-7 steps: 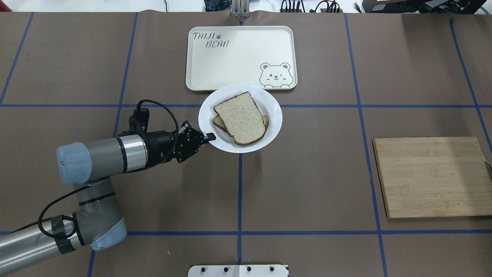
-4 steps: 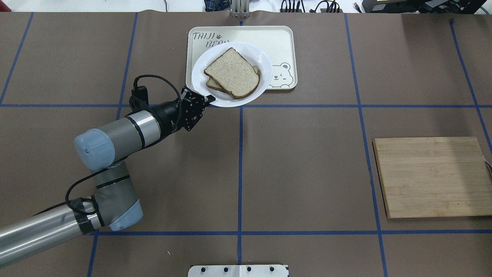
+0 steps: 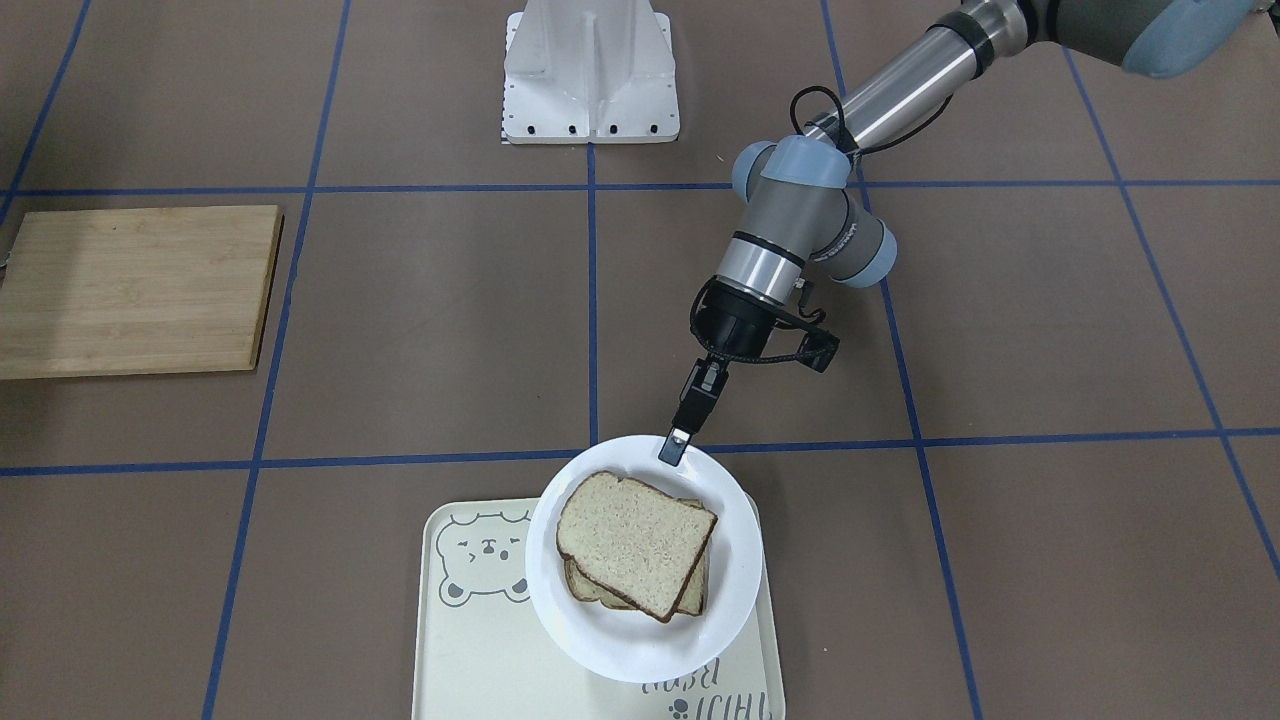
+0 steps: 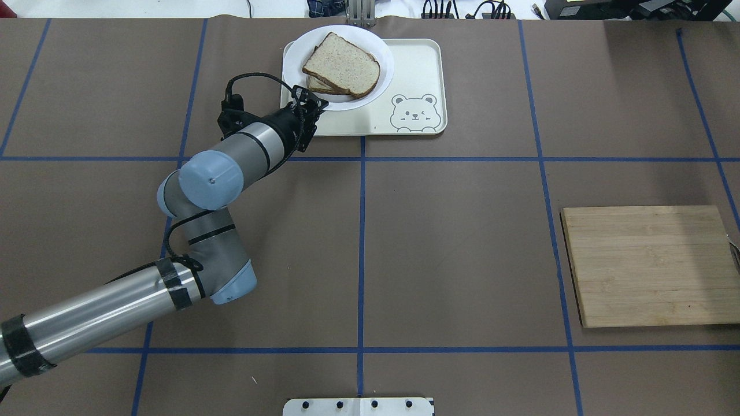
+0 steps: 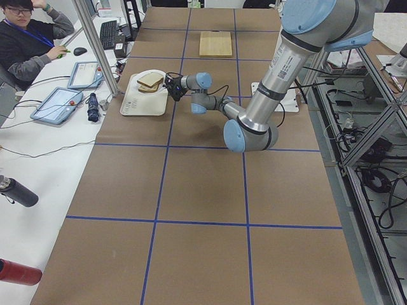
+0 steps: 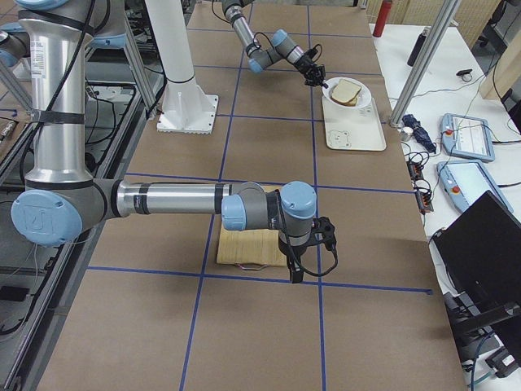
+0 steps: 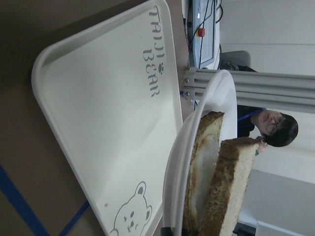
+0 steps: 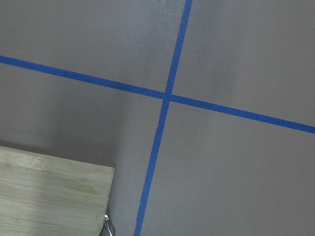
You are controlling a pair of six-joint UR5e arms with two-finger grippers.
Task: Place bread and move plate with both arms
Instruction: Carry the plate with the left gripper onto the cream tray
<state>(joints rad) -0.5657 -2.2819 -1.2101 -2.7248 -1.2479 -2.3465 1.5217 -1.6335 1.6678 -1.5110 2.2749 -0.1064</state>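
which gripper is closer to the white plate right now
Left. The left gripper has its fingers clamped on the plate at its robot-side rim, above the tray. The right gripper is far off, by the wooden cutting board.

One round glossy white plate held above the tray, folks, and it carries two slices of brown-crusted bread: a light speckled top slice and a lower slice peeking out beneath it! Count one cream rectangular bear-print tray, one pale wooden cutting board and one white base stand. And two grey jointed robot arms with light-blue caps: the left arm and the right arm.
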